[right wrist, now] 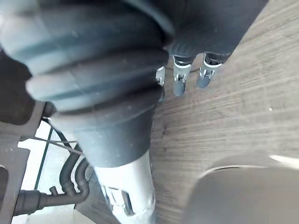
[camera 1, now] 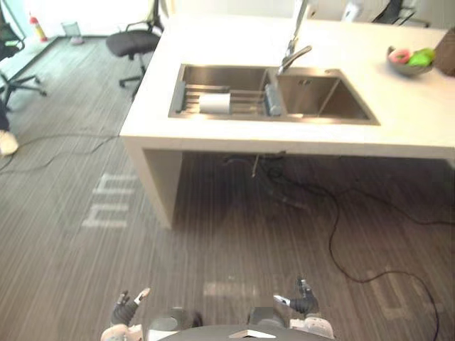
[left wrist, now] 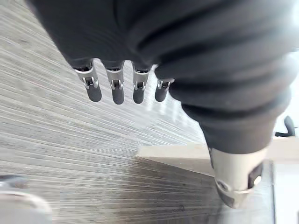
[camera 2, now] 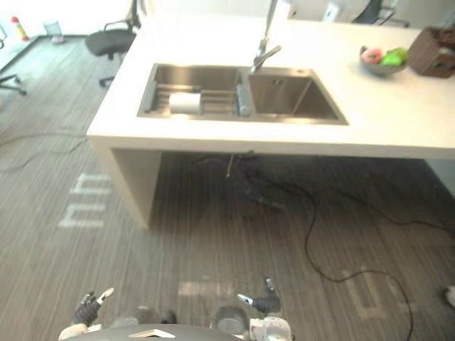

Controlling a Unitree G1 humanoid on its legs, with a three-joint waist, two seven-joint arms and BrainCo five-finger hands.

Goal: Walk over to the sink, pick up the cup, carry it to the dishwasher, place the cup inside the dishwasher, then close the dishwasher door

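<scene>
A white cup (camera 1: 215,104) lies on its side on a wire rack in the left basin of the steel sink (camera 1: 346,110), which is set in a white counter (camera 1: 412,114) ahead of me. Both hands hang low at the near edge of the eye views, far from the counter. My left hand (camera 1: 126,307) is open with straight fingers (left wrist: 117,88) over the striped floor. My right hand (camera 1: 302,302) is open too, its fingers (right wrist: 187,77) relaxed and holding nothing.
A tall faucet (camera 1: 295,50) rises behind the sink, and a grey-blue item (camera 1: 273,99) lies on the divider. A bowl of fruit (camera 1: 410,60) and a brown box (camera 2: 434,51) sit on the counter's right. An office chair (camera 1: 135,42) stands far left. Black cables (camera 1: 341,213) trail under the counter.
</scene>
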